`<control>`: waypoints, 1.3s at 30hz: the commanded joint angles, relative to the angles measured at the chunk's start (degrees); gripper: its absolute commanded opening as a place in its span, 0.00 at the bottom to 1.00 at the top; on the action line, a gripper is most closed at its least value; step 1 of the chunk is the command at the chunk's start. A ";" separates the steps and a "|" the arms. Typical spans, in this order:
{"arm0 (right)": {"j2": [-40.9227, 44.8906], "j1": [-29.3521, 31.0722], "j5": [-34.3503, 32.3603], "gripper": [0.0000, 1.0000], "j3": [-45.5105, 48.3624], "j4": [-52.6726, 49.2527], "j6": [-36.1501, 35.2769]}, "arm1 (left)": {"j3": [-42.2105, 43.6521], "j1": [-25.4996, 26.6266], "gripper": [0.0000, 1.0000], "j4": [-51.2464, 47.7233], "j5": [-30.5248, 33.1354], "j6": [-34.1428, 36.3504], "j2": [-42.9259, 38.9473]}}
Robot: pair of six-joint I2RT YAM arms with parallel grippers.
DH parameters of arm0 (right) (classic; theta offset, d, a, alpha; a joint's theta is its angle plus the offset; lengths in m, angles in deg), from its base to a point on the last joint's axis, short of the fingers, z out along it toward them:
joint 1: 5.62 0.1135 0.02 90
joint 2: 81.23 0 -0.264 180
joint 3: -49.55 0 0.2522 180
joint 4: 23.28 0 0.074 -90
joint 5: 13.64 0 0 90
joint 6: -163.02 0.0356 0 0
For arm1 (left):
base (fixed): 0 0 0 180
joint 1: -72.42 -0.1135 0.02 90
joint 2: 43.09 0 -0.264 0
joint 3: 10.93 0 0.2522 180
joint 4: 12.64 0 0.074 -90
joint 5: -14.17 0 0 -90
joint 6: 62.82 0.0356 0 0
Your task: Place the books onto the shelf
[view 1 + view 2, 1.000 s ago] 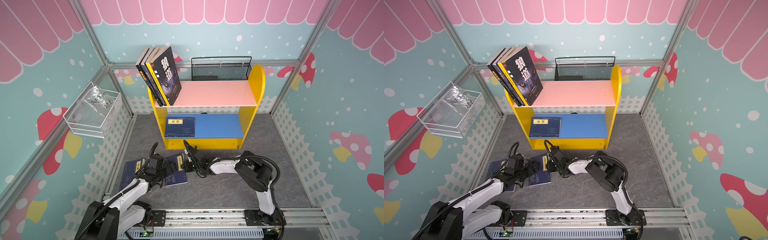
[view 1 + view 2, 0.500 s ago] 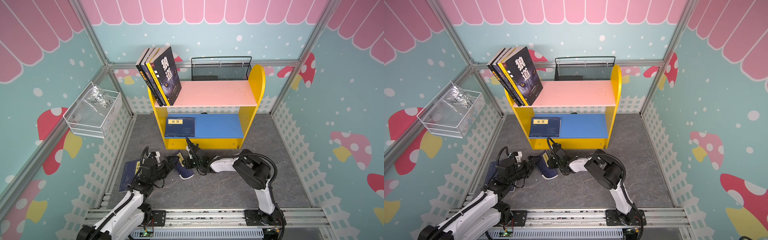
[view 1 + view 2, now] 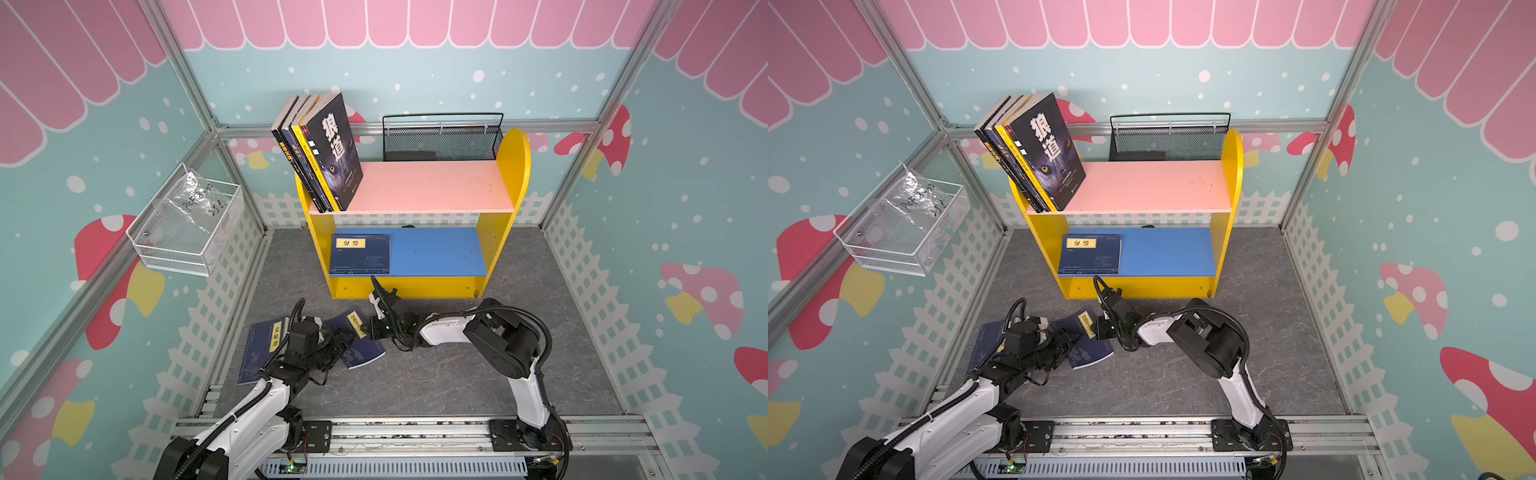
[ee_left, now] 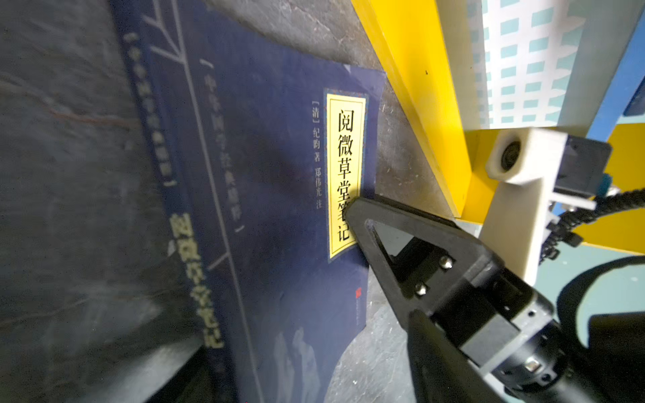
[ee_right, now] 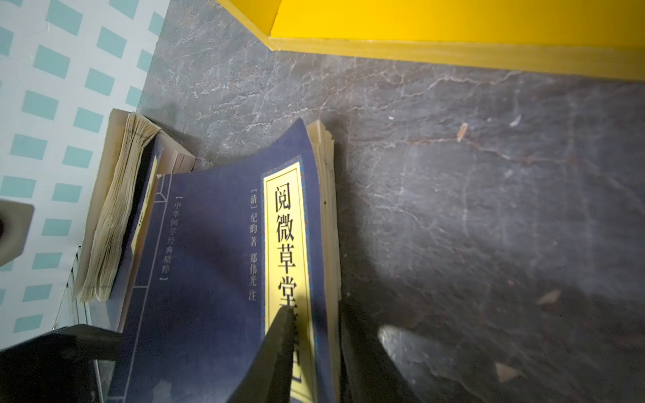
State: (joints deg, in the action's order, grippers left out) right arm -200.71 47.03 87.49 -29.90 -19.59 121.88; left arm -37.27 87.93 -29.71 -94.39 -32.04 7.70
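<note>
Jaws on the right gripper [image 3: 365,330] are clamped on the open page edge of the navy book [image 3: 365,352]. The right wrist view shows one finger on the yellow title label and the other beside the pages. The left gripper [image 3: 341,338] is apart. It sits against the book's left, spine side, and its own wrist view shows its fingers only in part.

A second ago this book lay flat on the grey floor [image 3: 436,374] between both grippers. Half a second ago it stood tipped steeply on edge, with the left gripper against it. Now it lies at a shallower tilt, its right edge lifted, and the left gripper is at the spine.

The lift looks begun but not secure. A thin pinch on cover and pages lets the book sag, so the left gripper likely needs the spine before any carry.

The book is just near-left of the shelf [image 3: 515,166]. A second navy book [image 3: 259,353] lies further left on the floor. Four books [image 3: 328,153] lean at the left of the pink upper board, and one flat book [image 3: 360,255] rests on the blue lower board.
</note>
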 commanded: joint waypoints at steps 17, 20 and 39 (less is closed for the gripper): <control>21.57 -1.83 -3.37 0.70 0.91 -20.10 -1.75 | -14.98 0.04 0.00 -18.12 3.88 1.21 -11.70; 29.98 -2.04 -6.10 0.79 2.19 -21.14 -1.36 | -22.20 -0.04 0.00 -22.13 3.64 1.71 -15.29; 43.04 -5.50 18.66 0.97 13.67 28.18 11.37 | -42.20 0.09 0.00 -7.55 13.09 7.01 -25.60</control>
State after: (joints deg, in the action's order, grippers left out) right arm -154.74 40.95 98.99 -15.15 -4.88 128.83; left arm -77.90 87.93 -45.47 -84.58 -27.47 -16.76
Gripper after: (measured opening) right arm 0.970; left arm 0.097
